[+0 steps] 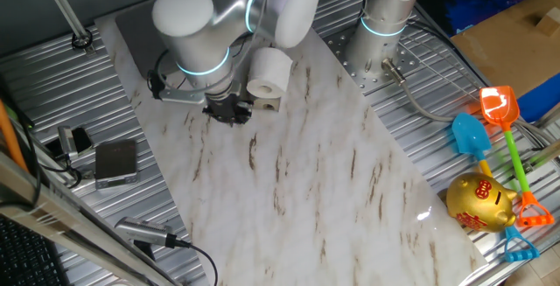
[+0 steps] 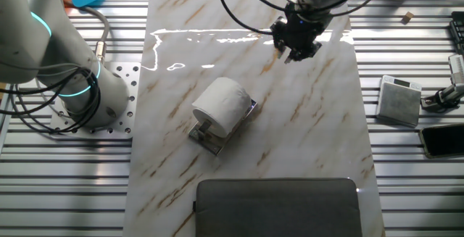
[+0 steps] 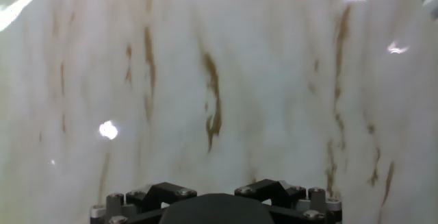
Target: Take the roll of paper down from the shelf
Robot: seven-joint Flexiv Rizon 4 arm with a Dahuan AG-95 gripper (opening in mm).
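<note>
We see the roll of paper (image 2: 223, 105) lying on its side on the shelf (image 2: 212, 140), a small dark stand with a flat base that sits on the marble-patterned table (image 2: 290, 135); the roll's hollow core (image 1: 263, 87) faces toward one fixed camera, and the roll looks untouched. The claw (image 2: 297, 43) hangs above the table, near the roll but apart from it, with bare marble between them in the other fixed view. From one fixed view the claw (image 1: 229, 109) appears just beside the roll, low over the tabletop, under the arm's white elbow joint (image 1: 188, 24). The claw is partly open: one fixed view shows its fingers slightly apart, and the hand view shows only the black mount at the bottom edge over blurred marble, with no fingers in sight. A grey mat (image 2: 279, 206) lies at one end of the table. Off to the side on the slatted metal surface we see a golden piggy bank (image 1: 479, 202), coloured plastic toy shovels (image 1: 499, 111) and a small grey box (image 2: 399, 99).
</note>
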